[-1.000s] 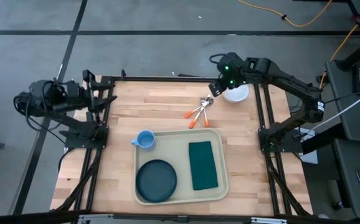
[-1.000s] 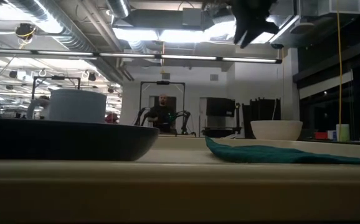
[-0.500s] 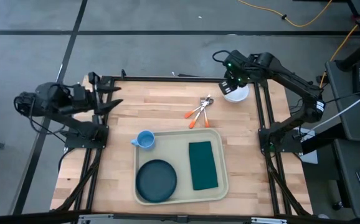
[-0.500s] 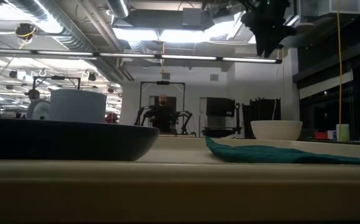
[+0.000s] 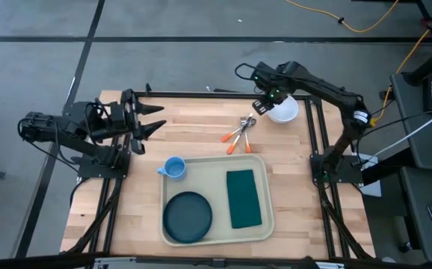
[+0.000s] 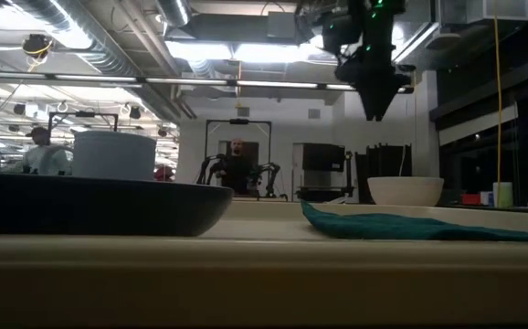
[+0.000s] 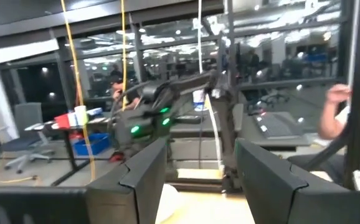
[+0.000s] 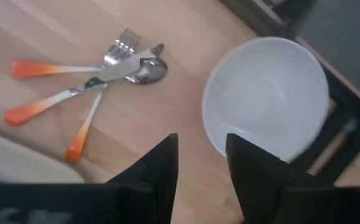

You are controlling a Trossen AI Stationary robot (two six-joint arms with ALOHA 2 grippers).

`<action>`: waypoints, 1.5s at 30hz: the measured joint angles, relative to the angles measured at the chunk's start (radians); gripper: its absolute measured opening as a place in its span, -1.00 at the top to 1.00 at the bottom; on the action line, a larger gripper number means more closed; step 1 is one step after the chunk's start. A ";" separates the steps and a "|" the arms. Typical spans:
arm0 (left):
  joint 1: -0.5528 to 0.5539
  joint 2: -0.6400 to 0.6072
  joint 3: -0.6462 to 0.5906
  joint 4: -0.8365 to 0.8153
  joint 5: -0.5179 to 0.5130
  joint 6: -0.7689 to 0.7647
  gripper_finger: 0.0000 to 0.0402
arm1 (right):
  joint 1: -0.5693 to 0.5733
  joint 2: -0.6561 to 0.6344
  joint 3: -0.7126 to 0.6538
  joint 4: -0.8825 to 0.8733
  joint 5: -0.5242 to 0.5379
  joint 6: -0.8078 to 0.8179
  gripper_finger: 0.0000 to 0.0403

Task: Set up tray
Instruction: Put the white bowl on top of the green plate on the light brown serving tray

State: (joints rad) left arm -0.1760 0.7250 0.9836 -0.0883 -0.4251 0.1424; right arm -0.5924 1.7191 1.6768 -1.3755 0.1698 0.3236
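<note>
Right gripper [image 5: 263,104] has swung back beside the white bowl [image 5: 283,110], fingers slightly apart and empty, so it's probably going for the bowl next.

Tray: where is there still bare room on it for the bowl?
On the tray, the only sizeable bare patch is the far strip, above the teal plate and left of the green napkin, just past the blue cup. The near half is crowded. The white bowl sits at the table's far right corner.
</note>
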 joint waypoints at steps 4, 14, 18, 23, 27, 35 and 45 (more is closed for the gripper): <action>0.003 0.002 0.000 0.003 0.001 -0.041 0.08 | -0.045 0.022 0.000 0.034 -0.004 -0.019 0.31; 0.002 -0.003 0.000 -0.008 -0.025 -0.051 0.08 | -0.098 -0.107 0.000 0.042 -0.028 -0.055 0.31; 0.002 -0.002 0.000 -0.019 -0.036 -0.051 0.08 | -0.065 -0.204 -0.019 0.091 -0.031 -0.043 0.31; 0.002 -0.002 0.000 -0.020 -0.056 -0.051 0.08 | -0.015 -0.378 -0.157 0.246 -0.056 0.005 0.31; 0.002 -0.002 0.000 -0.018 -0.080 -0.051 0.08 | 0.004 -0.484 -0.313 0.314 -0.057 0.087 0.31; 0.002 -0.002 0.000 -0.007 -0.096 -0.051 0.08 | 0.003 -0.489 -0.589 0.354 -0.003 0.114 0.31; 0.002 -0.002 0.000 0.009 -0.107 -0.096 0.08 | -0.081 -0.482 -0.648 0.493 -0.141 0.064 0.22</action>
State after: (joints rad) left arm -0.1738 0.7227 0.9836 -0.0797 -0.5323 0.0466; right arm -0.6738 1.2373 1.0285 -0.8823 0.0288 0.3881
